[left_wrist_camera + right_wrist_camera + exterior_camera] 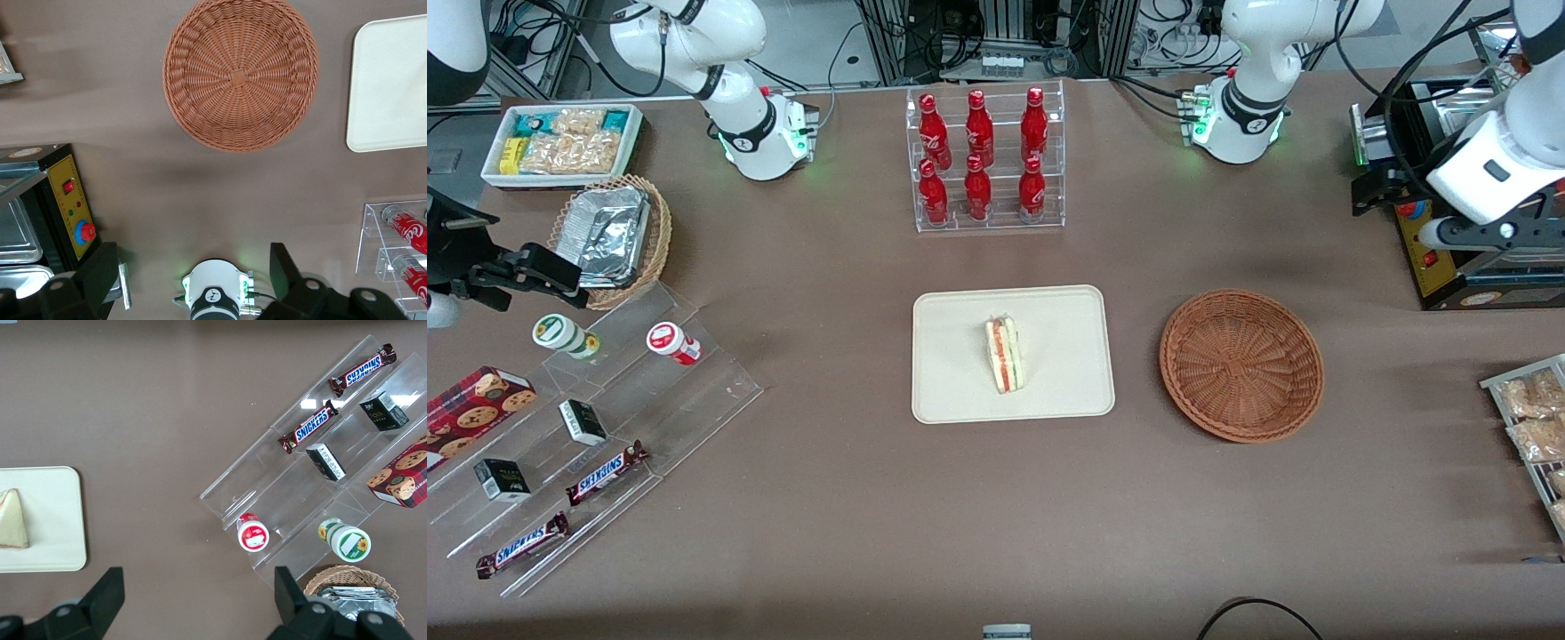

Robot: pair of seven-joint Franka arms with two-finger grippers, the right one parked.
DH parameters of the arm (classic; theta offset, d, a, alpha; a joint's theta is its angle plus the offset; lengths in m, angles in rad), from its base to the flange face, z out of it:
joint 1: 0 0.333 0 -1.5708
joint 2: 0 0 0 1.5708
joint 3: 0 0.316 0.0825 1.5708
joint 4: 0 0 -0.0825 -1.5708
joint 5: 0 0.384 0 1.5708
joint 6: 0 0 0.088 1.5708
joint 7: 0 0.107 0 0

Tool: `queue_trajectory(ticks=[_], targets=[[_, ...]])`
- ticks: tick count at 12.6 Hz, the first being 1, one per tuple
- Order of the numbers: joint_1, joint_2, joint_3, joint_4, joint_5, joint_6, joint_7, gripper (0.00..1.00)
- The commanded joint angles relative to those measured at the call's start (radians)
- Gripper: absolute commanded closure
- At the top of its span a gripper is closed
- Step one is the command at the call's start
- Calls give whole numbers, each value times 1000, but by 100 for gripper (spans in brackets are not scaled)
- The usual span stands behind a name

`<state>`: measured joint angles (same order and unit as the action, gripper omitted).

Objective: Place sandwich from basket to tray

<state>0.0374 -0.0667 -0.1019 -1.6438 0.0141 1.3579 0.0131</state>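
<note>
The sandwich (1004, 354) is lying on the tray (960, 391), its long axis running toward the front camera — the basket (1240, 364) sitting empty beside it. The gripper (193, 277) is hanging high above the surface, fingers (283, 267) spread open.

Bare table between tray (960, 391) and basket (1241, 364).

Sandwich (1005, 355): triangular wedge, pale bread, red and green filling layers, lying on tray near its middle. Tray (960, 391): flat cream rectangle, rounded corners, low rim, on table. Basket (1241, 364): round shallow reddish-brown wicker, nothing inside, beside tray toward working arm's end, not touching it. Gripper (193, 277): raised over table, well apart from basket, fingers spread.
</note>
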Motion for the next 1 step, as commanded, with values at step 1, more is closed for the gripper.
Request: queue_trajectory(ticks=[1], targets=[[10,-19,2,-10,-2,16,34,0]])
